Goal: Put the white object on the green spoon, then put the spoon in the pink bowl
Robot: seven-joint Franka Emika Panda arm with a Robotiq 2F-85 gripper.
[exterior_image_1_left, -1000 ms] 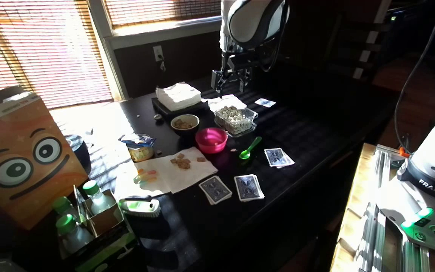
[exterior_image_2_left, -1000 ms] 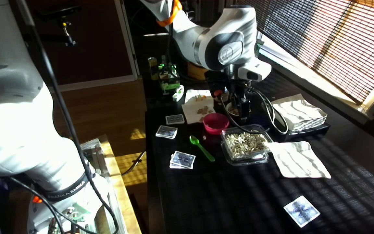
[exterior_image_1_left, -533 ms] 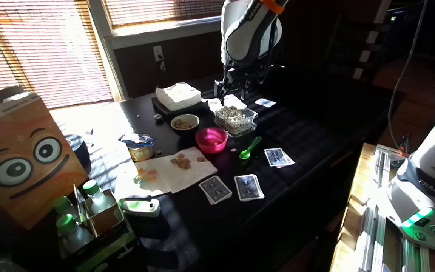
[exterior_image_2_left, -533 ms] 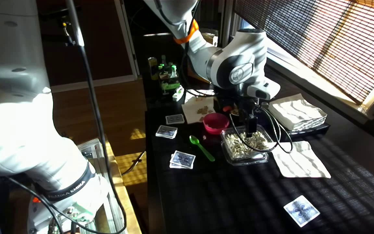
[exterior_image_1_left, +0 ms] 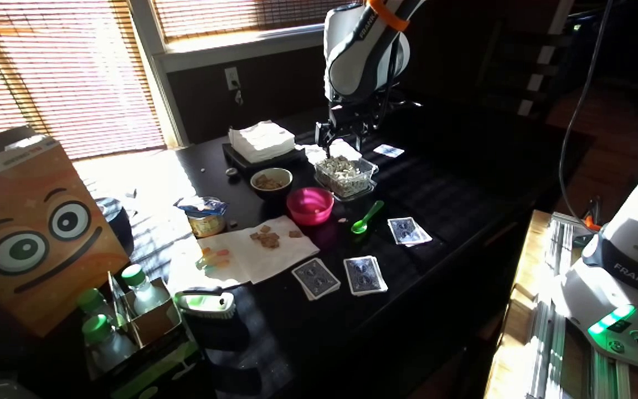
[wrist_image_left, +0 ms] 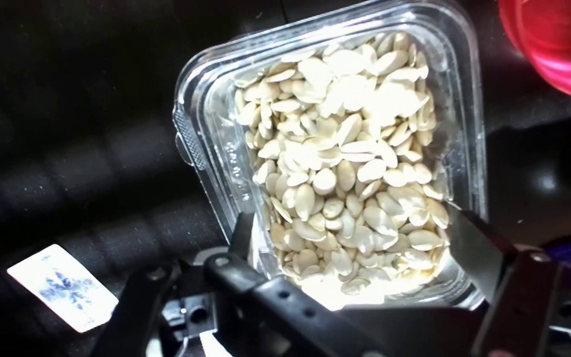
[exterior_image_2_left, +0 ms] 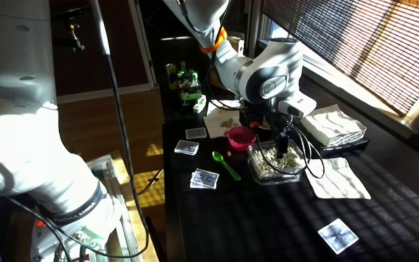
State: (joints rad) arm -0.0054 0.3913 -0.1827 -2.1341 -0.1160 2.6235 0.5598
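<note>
FRANKA EMIKA arm (exterior_image_2_left: 24,153), gripper (wrist_image_left: 351,215) over seed tub (wrist_image_left: 470,104)

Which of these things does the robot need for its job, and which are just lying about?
For the job:
green spoon
pink bowl
white object: unclear which, perhaps one of the seeds under the open gripper

Just lying about:
playing cards
stack of napkins
brush
orange box
bottles

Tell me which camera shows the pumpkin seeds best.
The wrist view: it looks down into the clear plastic tub, so many pumpkin seeds stand out singly, though glare bleaches some. Both exterior views show them smaller; in an exterior view the gripper hides part of them.
</note>
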